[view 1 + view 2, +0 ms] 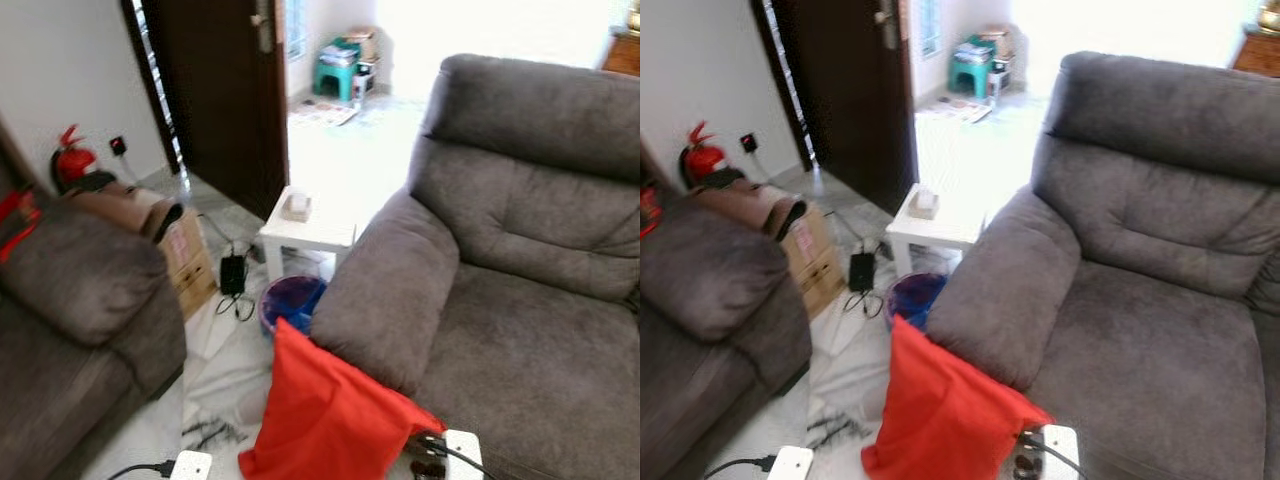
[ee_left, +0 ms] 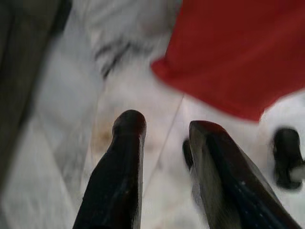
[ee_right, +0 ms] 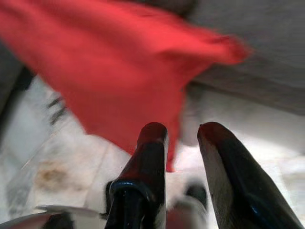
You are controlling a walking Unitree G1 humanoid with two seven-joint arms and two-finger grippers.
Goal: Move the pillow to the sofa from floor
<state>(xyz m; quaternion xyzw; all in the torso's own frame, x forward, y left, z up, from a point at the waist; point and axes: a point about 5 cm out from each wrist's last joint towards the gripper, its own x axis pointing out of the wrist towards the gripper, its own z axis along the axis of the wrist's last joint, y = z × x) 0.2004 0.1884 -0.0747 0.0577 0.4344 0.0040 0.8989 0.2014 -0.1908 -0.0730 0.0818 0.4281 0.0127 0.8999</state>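
Two black fingers of the left gripper hang over the pale marble floor, jaws spread with bare tile showing between them and the red pillow's corner just beyond the tips. Over on the other side, the right gripper points at the same cushion from above, its jaws parted too, holding nothing; the view is blurred. From the head camera the red pillow stands propped on the floor, leaning against the front of the grey sofa's near armrest. Behind it sit a blue bucket and a small white table carrying a small box. A second grey sofa stands to the left, with a cardboard box beside it and a red fire extinguisher against the wall.
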